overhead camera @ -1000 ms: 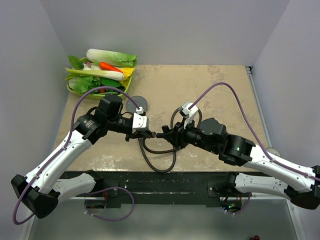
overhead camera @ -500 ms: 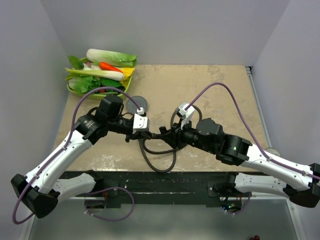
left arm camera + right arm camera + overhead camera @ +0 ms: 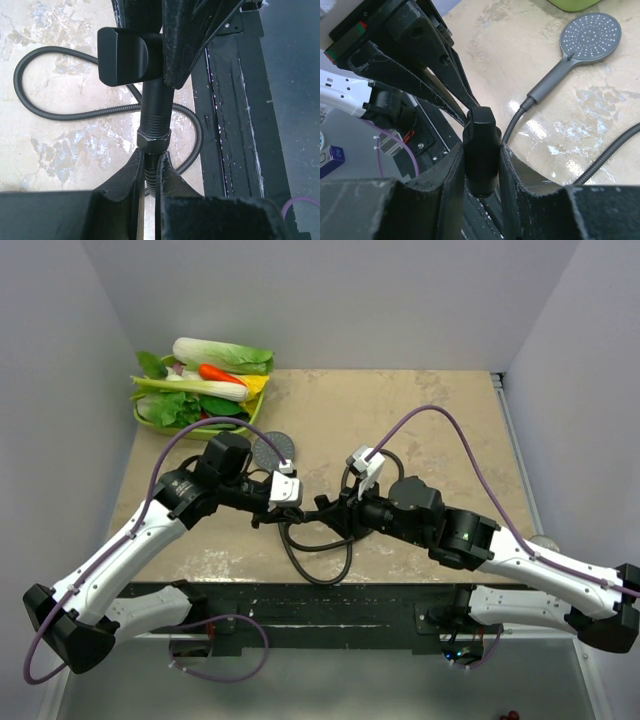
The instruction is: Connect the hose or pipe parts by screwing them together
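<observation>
Two grippers meet mid-air: left gripper (image 3: 150, 167) pinches the thin dark ribbed hose (image 3: 615, 151) below its nut (image 3: 153, 142), right gripper (image 3: 481, 156) clasps a black threaded fitting (image 3: 480, 135); threads look barely engaged, so aligned twisting should follow.

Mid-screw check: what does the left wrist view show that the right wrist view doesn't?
Only left wrist: the threads of the fitting meeting the nut, with the left tool shut on the hose just below that nut.
Only right wrist: the shower head lying face up, with hose running from its handle.
Both: the black fitting between the two tools, the right tool clamped on it, and hose lying on the table.
</observation>
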Robot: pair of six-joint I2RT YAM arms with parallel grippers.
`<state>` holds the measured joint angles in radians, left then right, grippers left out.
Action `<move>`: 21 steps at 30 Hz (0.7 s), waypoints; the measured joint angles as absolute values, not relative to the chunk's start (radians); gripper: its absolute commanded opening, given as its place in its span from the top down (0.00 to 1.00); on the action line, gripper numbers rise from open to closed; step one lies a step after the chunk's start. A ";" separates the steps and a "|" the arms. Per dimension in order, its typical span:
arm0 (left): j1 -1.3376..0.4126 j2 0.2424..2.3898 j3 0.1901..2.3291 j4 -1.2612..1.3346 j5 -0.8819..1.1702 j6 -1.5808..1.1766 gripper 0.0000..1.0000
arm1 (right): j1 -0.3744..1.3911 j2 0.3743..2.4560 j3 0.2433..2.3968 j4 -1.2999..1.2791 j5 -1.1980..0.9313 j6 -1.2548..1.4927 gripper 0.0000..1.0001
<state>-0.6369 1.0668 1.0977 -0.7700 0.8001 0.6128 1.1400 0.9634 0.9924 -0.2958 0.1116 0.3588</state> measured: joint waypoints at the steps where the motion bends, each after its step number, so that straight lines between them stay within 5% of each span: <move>1: -0.637 1.067 1.098 -0.770 0.799 0.612 1.00 | 1.140 0.963 0.992 -0.293 0.111 0.360 1.00; 5: -0.637 1.069 1.098 -0.772 0.786 0.599 0.74 | 1.141 0.963 0.969 -0.255 0.112 0.375 1.00; 21: -0.637 1.114 1.106 -0.838 0.759 0.516 0.82 | 1.173 0.926 0.810 -0.074 0.166 0.475 1.00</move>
